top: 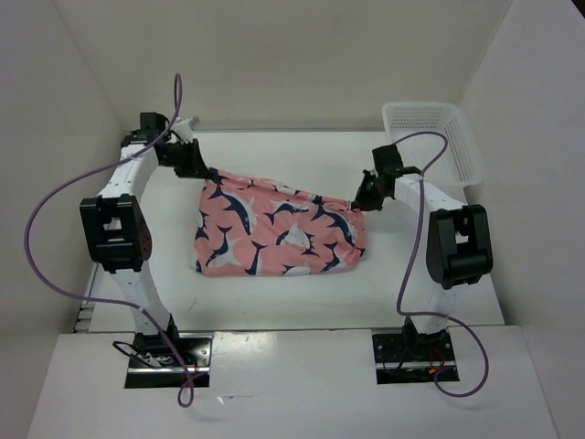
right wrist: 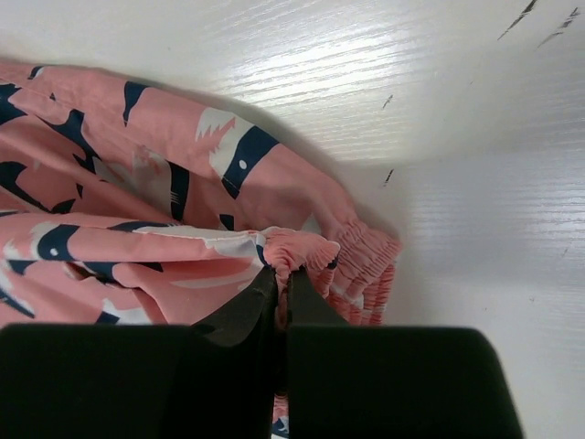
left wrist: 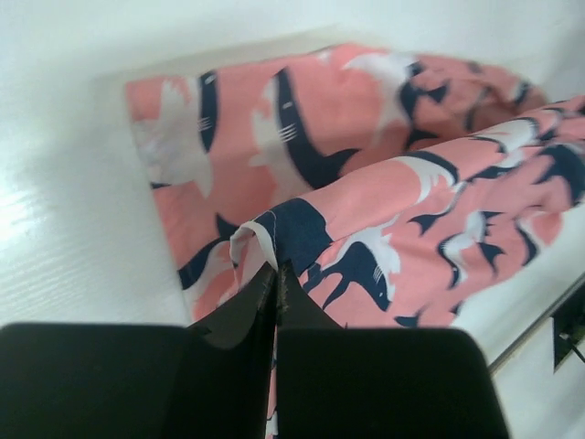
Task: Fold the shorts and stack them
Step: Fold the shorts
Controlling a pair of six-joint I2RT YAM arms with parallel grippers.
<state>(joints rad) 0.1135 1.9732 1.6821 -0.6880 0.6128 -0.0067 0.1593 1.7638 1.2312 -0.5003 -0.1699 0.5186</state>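
Observation:
The salmon-pink shorts (top: 274, 229) with navy and white fish shapes lie on the white table, their far edge lifted between both grippers. My left gripper (top: 203, 174) is shut on the far left hem corner; the left wrist view shows its jaws pinched on the shorts (left wrist: 366, 210) at the hem, gripper (left wrist: 276, 274). My right gripper (top: 358, 203) is shut on the gathered elastic waistband at the far right; in the right wrist view the gripper (right wrist: 281, 279) pinches the ruffled waistband of the shorts (right wrist: 137, 229). The fabric hangs taut between them, the lower layer resting on the table.
A white plastic mesh basket (top: 439, 137) stands at the back right, beyond the right arm. White walls enclose the table on the left, back and right. Purple cables loop off both arms.

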